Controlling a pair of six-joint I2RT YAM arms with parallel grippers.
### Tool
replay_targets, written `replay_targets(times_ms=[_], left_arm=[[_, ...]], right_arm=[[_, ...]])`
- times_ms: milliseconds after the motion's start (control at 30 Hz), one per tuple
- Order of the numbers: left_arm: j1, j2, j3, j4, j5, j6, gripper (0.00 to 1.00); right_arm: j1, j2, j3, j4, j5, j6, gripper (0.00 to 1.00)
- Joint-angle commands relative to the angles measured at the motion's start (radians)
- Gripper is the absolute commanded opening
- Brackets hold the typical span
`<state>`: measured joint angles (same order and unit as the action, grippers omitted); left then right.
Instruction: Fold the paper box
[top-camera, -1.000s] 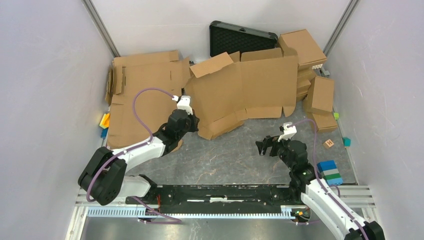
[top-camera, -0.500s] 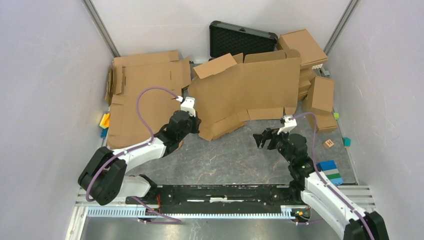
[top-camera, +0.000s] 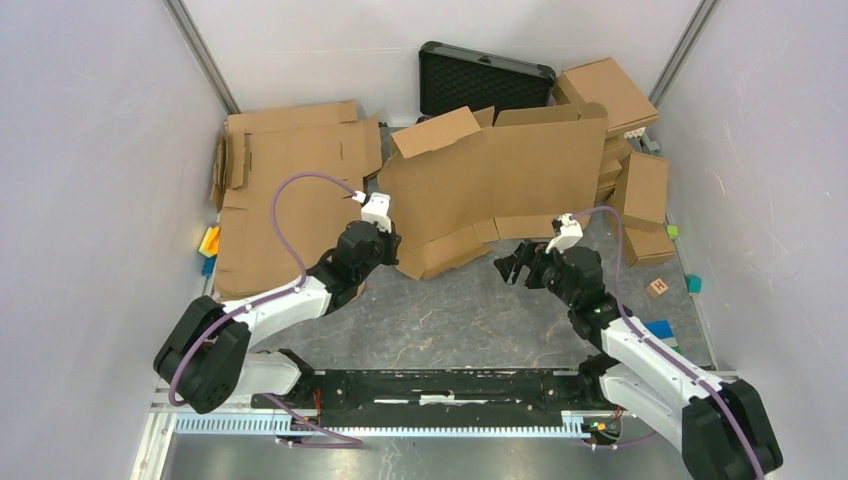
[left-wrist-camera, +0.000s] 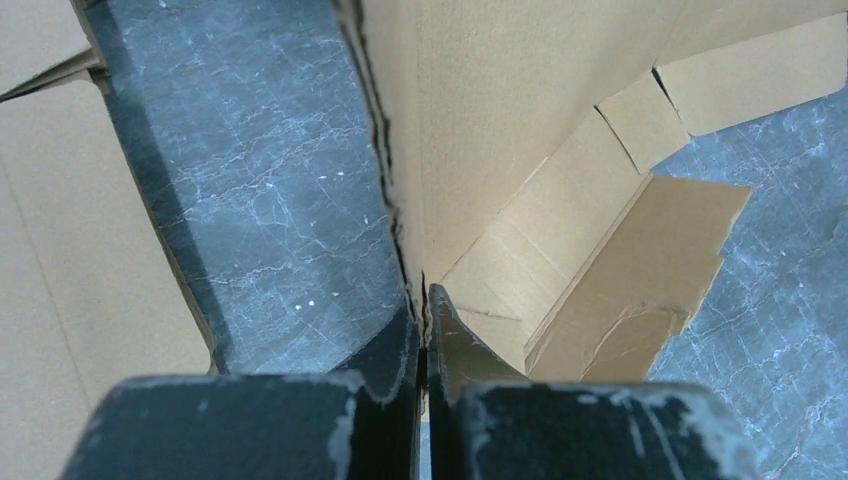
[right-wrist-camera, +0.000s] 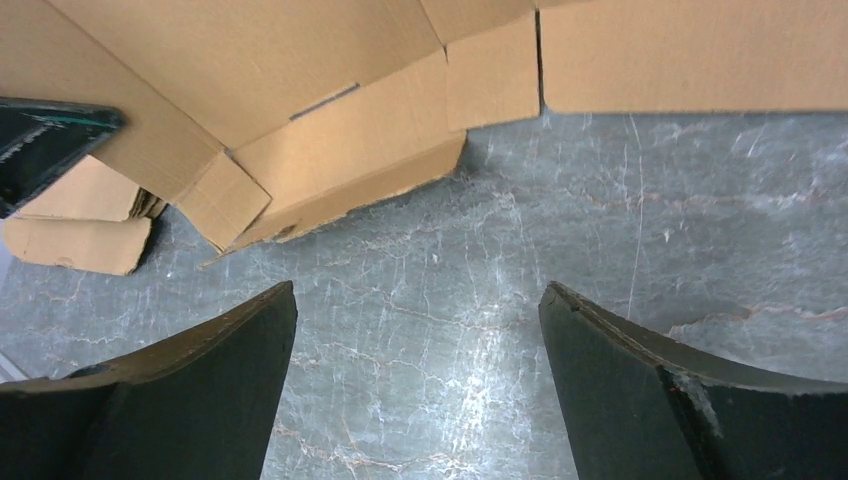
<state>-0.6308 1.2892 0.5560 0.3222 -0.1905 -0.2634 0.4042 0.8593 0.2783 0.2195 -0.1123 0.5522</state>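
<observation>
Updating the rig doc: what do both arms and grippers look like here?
The left arm and right arm have white link shells and black joints. A purple cable loops along each to a small white wrist module. The left gripper and right gripper are black, with tapered wedge fingers scuffed grey at the edges.

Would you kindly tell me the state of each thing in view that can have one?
paper box: unfolded, partly lifted, one edge pinched
left gripper: shut on the paper box
right gripper: open, holding nothing
black case: shut, textured outer panel showing
flat cardboard: unfolded, lying flat at left
small boxes: folded shut, piled at right
</observation>
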Motion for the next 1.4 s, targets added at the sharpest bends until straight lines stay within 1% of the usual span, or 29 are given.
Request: replay_targets(times_ms=[0,133,233,500,667,767,1000,1100,1133,1333,1367], left_arm=[[-0.008,-0.035,0.000,0.071,-0.046,0.043,0.02],[-0.010,-0.037,-0.009,0.090,-0.053,0.046,0.02],[-0.017,-0.031,-0.003,0.088,-0.058,0.052,0.02],[-0.027,-0.022,0.003,0.093,-0.082,0.067,0.02],[-0.030,-0.017,-0.001,0.110,-0.096,0.072,0.02],[-0.032,-0.013,-0.003,0.127,-0.099,0.075,0.02],[-0.032,0.025,0.012,0.155,-0.104,0.078,0.02],[-0.032,0.037,0.016,0.163,-0.109,0.079,0.02],[-0.032,0.042,0.017,0.166,-0.110,0.078,0.02],[-0.019,0.085,0.058,0.126,-0.104,0.023,0.02],[-0.017,0.089,0.062,0.125,-0.104,0.017,0.02]], right_arm=[[0.005,0.071,0.039,0.047,0.002,0.101,0.95],[0.011,0.152,0.054,0.082,0.011,0.227,0.94],[0.031,0.215,0.059,0.156,-0.004,0.285,0.92],[0.068,0.357,0.135,0.212,-0.004,0.301,0.91],[0.075,0.423,0.149,0.235,-0.010,0.328,0.91],[0.081,0.465,0.149,0.262,-0.012,0.343,0.88],[0.088,0.612,0.214,0.300,-0.033,0.299,0.72],[0.088,0.661,0.253,0.287,-0.028,0.258,0.70],[0.088,0.675,0.263,0.285,-0.027,0.244,0.67],[0.088,0.744,0.293,0.297,-0.050,0.196,0.33],[0.087,0.752,0.292,0.301,-0.055,0.190,0.28]])
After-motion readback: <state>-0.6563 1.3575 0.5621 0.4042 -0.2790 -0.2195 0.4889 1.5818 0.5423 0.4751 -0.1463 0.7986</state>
